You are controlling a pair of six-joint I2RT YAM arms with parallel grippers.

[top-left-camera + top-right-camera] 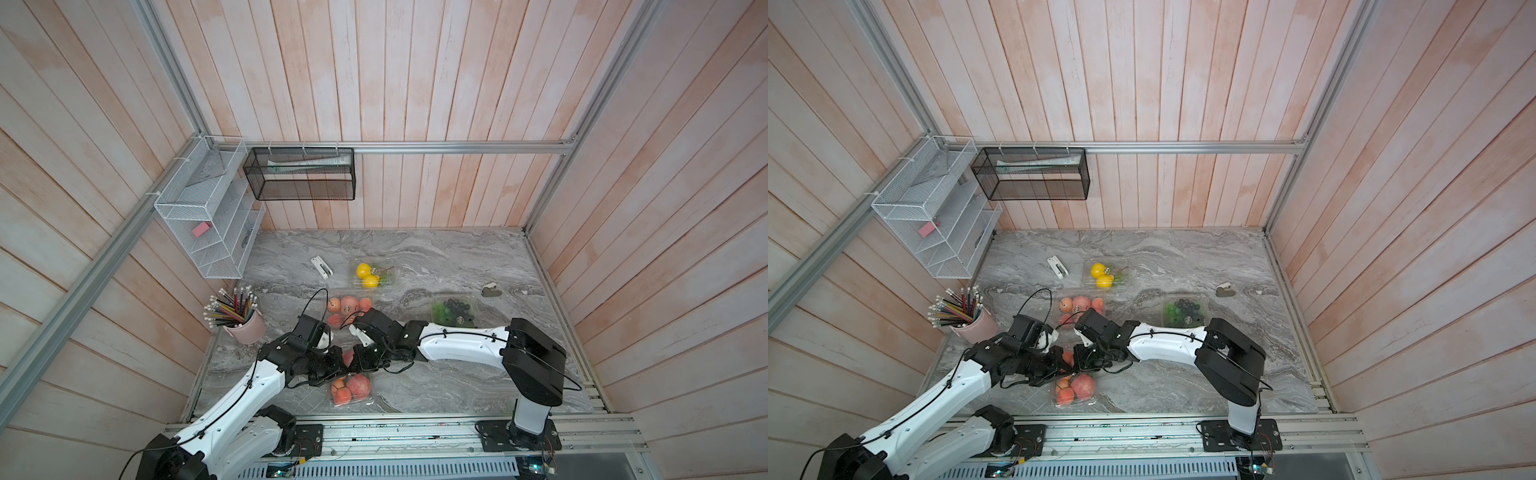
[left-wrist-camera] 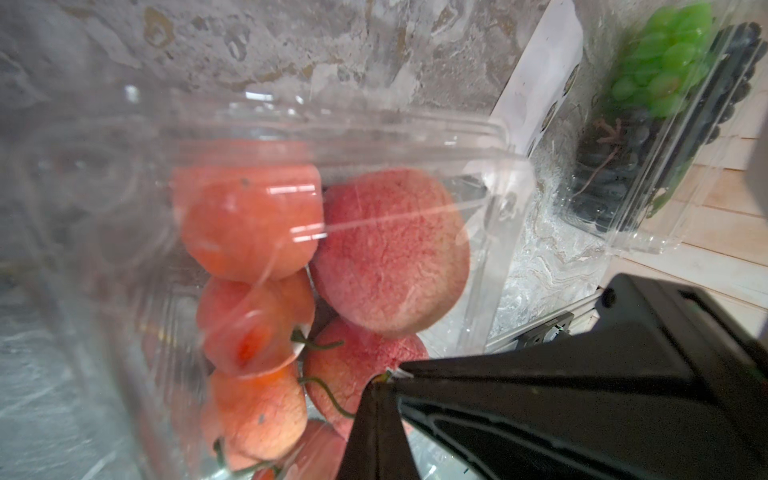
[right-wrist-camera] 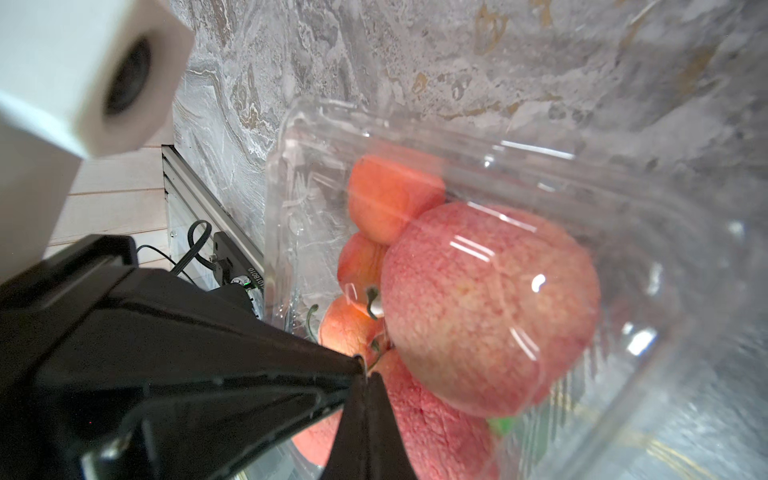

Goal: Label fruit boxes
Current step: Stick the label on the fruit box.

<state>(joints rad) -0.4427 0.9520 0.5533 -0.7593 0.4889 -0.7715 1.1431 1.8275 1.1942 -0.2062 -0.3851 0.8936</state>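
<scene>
The grey marbled table (image 1: pixel 457 257) carries all four clear fruit boxes. The front apple box (image 1: pixel 352 390) is the reference here; it sits at the table's near edge and both arms reach in over it.

The grape box (image 1: pixel 453 311) lies behind and to the right of the front apple box, partly covered by the right arm. The second apple box (image 1: pixel 348 308) is directly behind the front one, apart from it. The yellow fruit box (image 1: pixel 372 274) stands farther back along the same line. Each of these three shows a small round spot on its lid.

A pink cup of pencils (image 1: pixel 245 324) is well to the left of the front apple box.

In the left wrist view something white shows between the front apple box and the grape box.

The left gripper (image 2: pixel 375 390) and right gripper (image 3: pixel 369 382) meet tip to tip just above the front apple box's lid. Both have their fingers pressed closed. A tiny pale scrap shows where the tips touch, too small to identify.
</scene>
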